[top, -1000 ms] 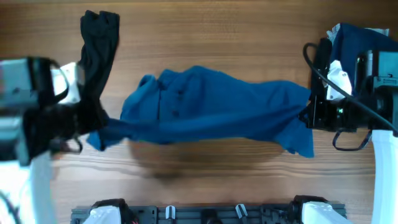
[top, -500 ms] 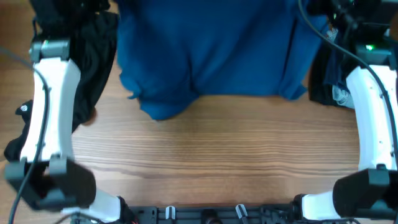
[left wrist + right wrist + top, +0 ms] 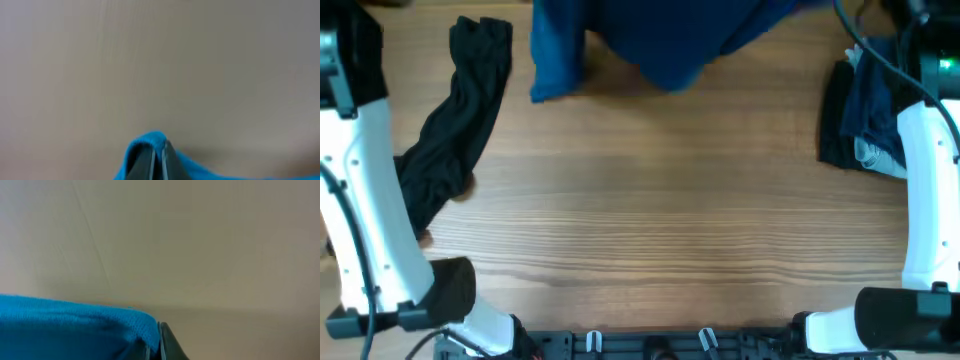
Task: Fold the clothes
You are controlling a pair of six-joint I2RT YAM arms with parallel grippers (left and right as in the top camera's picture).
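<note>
The blue T-shirt is at the far edge of the table, spread between the two arms and cut off by the top border of the overhead view. Its outline is blurred, and whether its lower edge touches the wood cannot be determined. In the left wrist view, the left gripper has its fingers pressed together on a fold of blue cloth that bulges around the tips. In the right wrist view, the right gripper is pinched on an edge of the same blue cloth, which extends to the left of the fingers. Neither gripper appears in the overhead view. The left arm and right arm run along the table's sides. A long black garment lies crumpled on the left side, beside the left arm. A pile of navy, black and pale grey pieces lies on the right side, next to the right arm, well apart from the black garment.
</note>
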